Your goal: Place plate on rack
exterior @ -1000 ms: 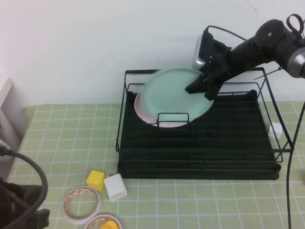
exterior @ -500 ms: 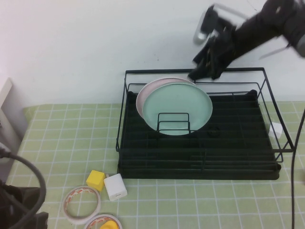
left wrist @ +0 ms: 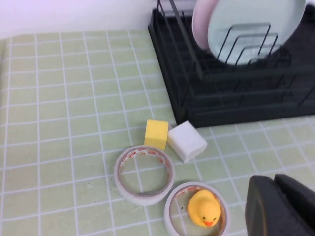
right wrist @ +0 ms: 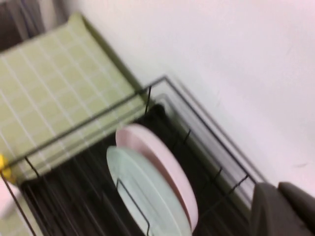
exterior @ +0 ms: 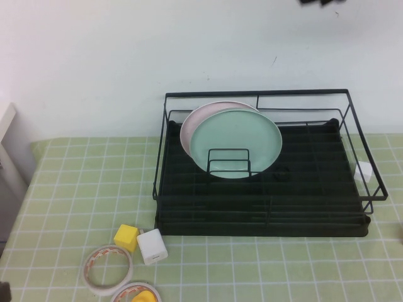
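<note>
Since a second ago the right arm has let go of the plate (exterior: 236, 143) and lifted away, so that the right gripper (right wrist: 283, 209), shut and empty, hangs high above the rack (exterior: 264, 189), barely inside the high view's top edge. Nearest, the left gripper (left wrist: 280, 206), shut on nothing, hovers over open checked cloth beside two tape rolls (exterior: 108, 269), one ringing a yellow duck (left wrist: 204, 209) that the high view crops, plus one yellow block (exterior: 126, 238) and one white block (exterior: 152, 246). Farther back, the mint plate stands upright in the rack's wire holder (exterior: 229, 162), overlapping one pink plate (exterior: 192, 129), with the rack's right half bare.
</note>
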